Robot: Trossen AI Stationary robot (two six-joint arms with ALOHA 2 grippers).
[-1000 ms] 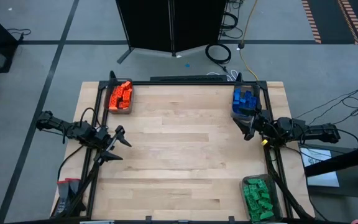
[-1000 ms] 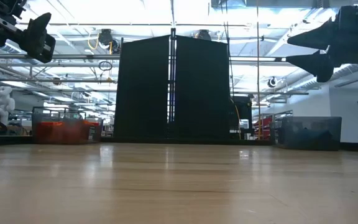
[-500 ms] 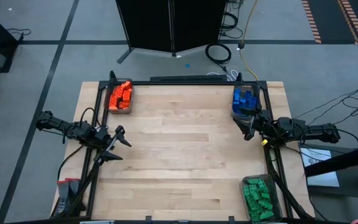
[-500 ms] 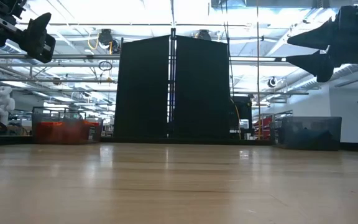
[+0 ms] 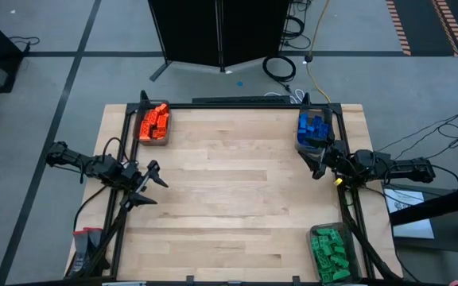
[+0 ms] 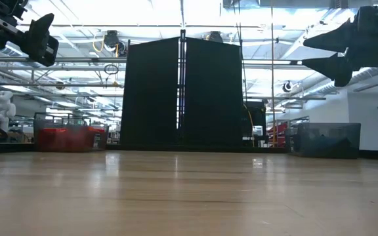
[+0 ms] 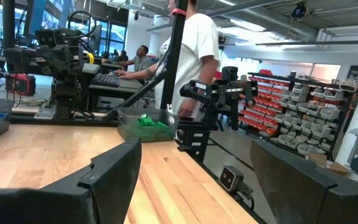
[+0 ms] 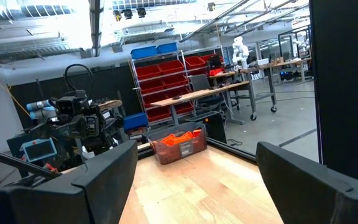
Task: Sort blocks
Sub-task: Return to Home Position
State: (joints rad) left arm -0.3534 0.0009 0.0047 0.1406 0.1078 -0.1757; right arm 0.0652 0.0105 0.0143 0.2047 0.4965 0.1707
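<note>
High view showed blocks (image 5: 154, 123) binned, left tool (image 5: 153, 181) and right tool (image 5: 312, 164) wide open, empty; you were homing, probably just parking next.

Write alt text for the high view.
A wooden table holds three corner bins: orange blocks top left, blue blocks top right, green blocks bottom right. The left gripper and right gripper, both open and empty, sit at opposite side edges.

High view's bottom edge lies just below green blocks (image 5: 329, 253); orange blocks (image 5: 154, 121), blue blocks (image 5: 312, 127) too small to count.
</note>
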